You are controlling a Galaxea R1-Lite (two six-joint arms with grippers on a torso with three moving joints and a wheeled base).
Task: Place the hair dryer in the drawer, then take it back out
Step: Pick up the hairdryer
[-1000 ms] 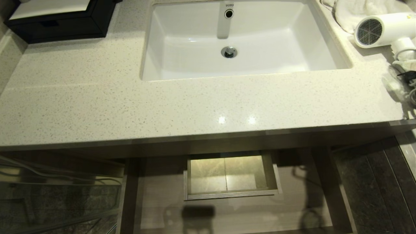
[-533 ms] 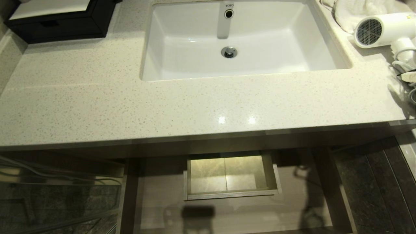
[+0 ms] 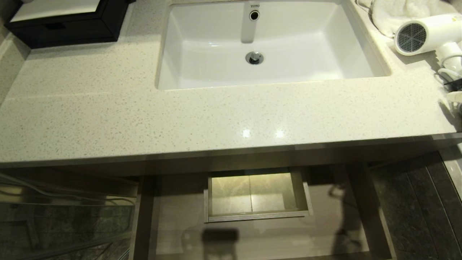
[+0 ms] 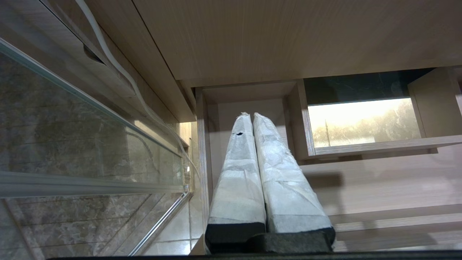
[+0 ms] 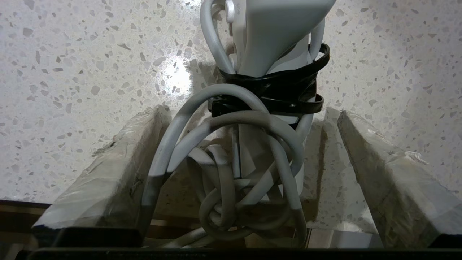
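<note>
Speckled cream stone forms the countertop (image 3: 108,119), spanning the scene, with a white rectangular sink (image 3: 267,68) sunk into its far middle and a black box (image 3: 61,25) at the far left. Below the near edge, the wood-grain drawer (image 3: 173,231) stands pulled out, its central cut-out box (image 3: 256,216) showing lit floor tile beneath. Dark marbled floor lies to the right. A white towel (image 3: 393,14) sits at the far right, the hair dryer (image 3: 426,32) just beside it on the counter, grille facing left. Right gripper (image 5: 249,159) spread wide, straddling the dryer's handle and bundled cord (image 5: 234,169). Left gripper (image 4: 252,115) pressed closed, low over the drawer.
</note>
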